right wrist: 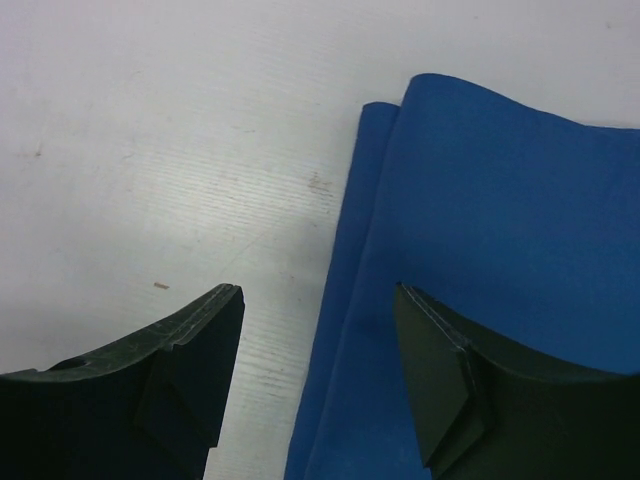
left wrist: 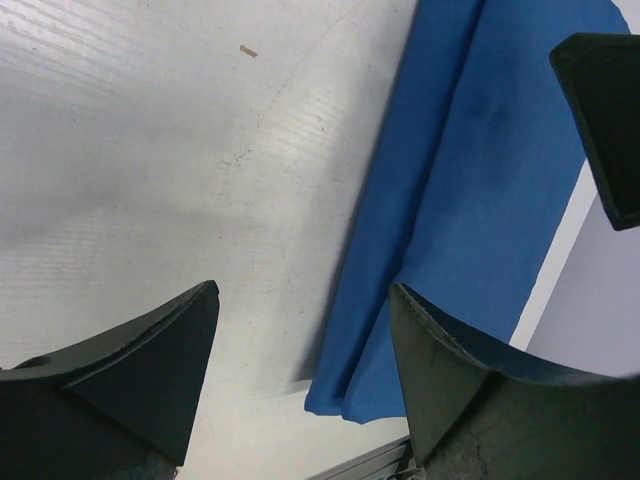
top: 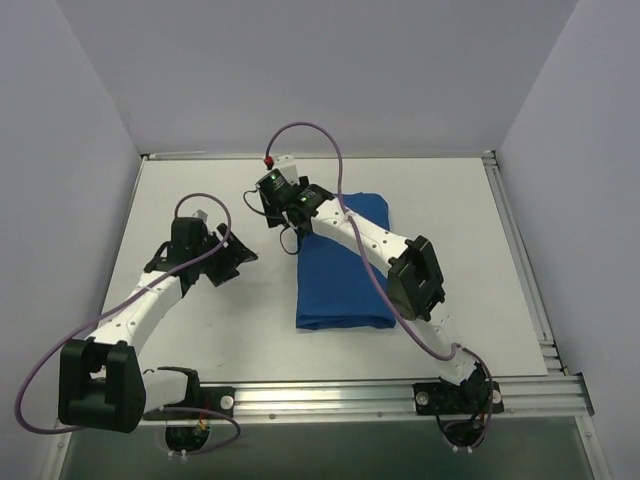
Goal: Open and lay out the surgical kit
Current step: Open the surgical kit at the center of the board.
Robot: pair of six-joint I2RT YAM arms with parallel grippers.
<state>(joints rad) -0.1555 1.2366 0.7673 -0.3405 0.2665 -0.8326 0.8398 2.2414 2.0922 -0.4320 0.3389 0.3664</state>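
Observation:
The surgical kit (top: 345, 270) lies as a folded royal-blue cloth bundle at the middle of the white table, and its contents do not show. My right gripper (top: 285, 228) hovers over the bundle's far left corner, open. In the right wrist view the gripper (right wrist: 318, 290) straddles the left edge of the cloth (right wrist: 500, 220), holding nothing. My left gripper (top: 232, 258) stands open over bare table just left of the bundle. Seen from the left wrist, this gripper (left wrist: 303, 290) is empty, with the cloth's folded edge (left wrist: 470, 200) beyond its right finger.
The white table (top: 200, 330) is ringed by grey walls at the back and sides. An aluminium rail (top: 380, 398) runs along the near edge by the arm bases. A black part of the right arm (left wrist: 605, 120) shows at the left wrist view's upper right.

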